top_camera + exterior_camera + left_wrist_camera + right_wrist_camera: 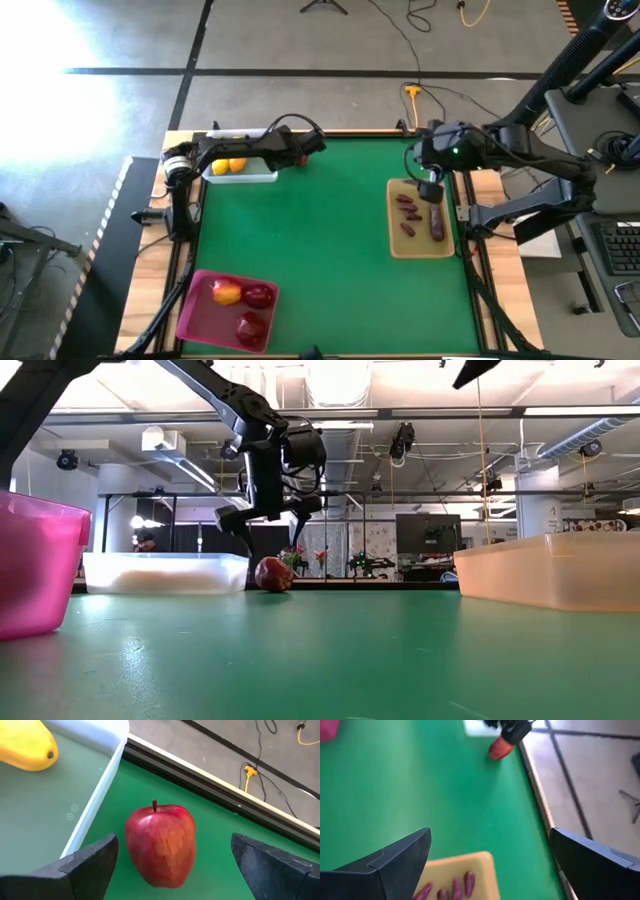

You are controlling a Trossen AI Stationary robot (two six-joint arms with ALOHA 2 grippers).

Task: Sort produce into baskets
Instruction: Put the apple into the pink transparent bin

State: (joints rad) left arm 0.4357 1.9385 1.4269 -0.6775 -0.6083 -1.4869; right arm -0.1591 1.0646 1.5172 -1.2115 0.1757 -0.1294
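Three containers are set out on the green bench (pixel 330 250): a clear bin (pixel 240 172) at the far left corner, a magenta bin (pixel 197 312) at the near left corner, and a tan tray (pixel 392 215) along the right edge. Yellow and orange fruits are held in the clear bin, red fruits (pixel 256 297) and one orange-yellow piece (pixel 227 292) in the magenta bin, and dark purple pieces (pixel 411 214) on the tray.

One red apple (pixel 160 844) is left unsorted. It stands upright on the bare bench by the far edge, just beside the clear bin's outer wall and apart from it. The left gripper (pixel 172 867) is poised above and around this apple, its fingers (pixel 90 865) spread wide on either side and touching nothing; in the low view the gripper (pixel 270 520) hangs a little above the fruit. The step in hand is judged to be the approach for picking up the apple.

The next move calls for the fingers to be lowered until the apple's widest part sits between them, then closed, care being needed that the bin wall is not caught. The magenta bin at the opposite near corner is the likely destination.

The right gripper (pixel 490 857) waits over the far end of the tray, fingers parted and empty.
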